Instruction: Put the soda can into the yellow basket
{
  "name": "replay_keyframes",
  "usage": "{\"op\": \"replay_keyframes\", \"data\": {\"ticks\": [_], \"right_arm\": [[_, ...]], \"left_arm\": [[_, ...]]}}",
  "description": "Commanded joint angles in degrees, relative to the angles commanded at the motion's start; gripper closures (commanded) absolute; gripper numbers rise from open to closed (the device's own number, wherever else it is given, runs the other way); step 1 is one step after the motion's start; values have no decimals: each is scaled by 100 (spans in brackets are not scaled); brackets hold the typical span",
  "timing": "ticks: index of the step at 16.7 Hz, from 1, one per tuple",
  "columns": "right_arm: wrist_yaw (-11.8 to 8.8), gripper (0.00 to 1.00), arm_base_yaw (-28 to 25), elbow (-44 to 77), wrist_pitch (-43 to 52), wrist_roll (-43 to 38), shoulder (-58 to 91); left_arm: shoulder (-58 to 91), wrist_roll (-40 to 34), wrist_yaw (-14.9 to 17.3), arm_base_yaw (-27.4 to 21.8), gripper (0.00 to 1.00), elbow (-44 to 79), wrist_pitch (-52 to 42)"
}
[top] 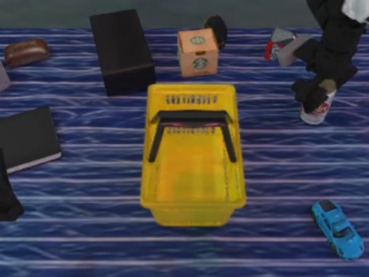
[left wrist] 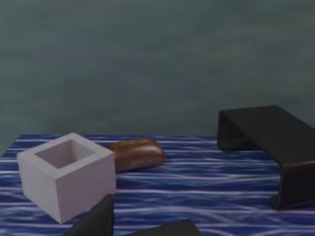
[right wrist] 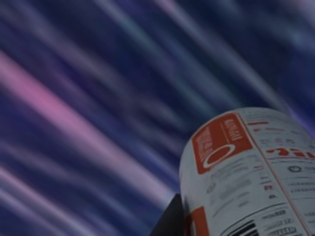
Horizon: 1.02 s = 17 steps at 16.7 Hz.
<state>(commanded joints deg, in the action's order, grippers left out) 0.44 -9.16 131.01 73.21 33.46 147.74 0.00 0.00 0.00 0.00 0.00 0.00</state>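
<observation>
The soda can (top: 319,111), white with red lettering, stands at the table's right side, right of the yellow basket (top: 193,210). My right gripper (top: 312,96) comes down over the can's top and is shut on it. In the right wrist view the soda can (right wrist: 246,172) fills the near corner, with one dark fingertip (right wrist: 172,221) pressed against its side; the other finger is hidden behind it. The basket sits in the middle of the table with nothing in it, its black handles (top: 192,118) folded across the far half. My left arm (top: 8,193) is parked at the left edge, its gripper (left wrist: 133,227) open.
A black box (top: 122,51), an orange cardboard box (top: 198,52) and a red-and-grey carton (top: 282,46) line the far side. A blue toy car (top: 338,229) lies front right. A black book (top: 27,138), a brown loaf (top: 26,51) and a white open cube (left wrist: 66,174) are at the left.
</observation>
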Motion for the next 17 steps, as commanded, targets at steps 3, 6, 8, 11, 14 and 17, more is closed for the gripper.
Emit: {"op": "replay_keyframes", "data": {"ticks": [3,6,8,11,14,17], "right_arm": [[0,90,0,0,0,0,0],[0,100,0,0,0,0,0],[0,100,0,0,0,0,0],[0,100,0,0,0,0,0],[-2,100,16,2,3,-9,1],[-214,100,-32,-155,-343,-105,-36]], "left_arm": [[0,0,0,0,0,0,0],[0,0,0,0,0,0,0],[0,0,0,0,0,0,0],[0,0,0,0,0,0,0],[0,0,0,0,0,0,0],[0,0,0,0,0,0,0]]}}
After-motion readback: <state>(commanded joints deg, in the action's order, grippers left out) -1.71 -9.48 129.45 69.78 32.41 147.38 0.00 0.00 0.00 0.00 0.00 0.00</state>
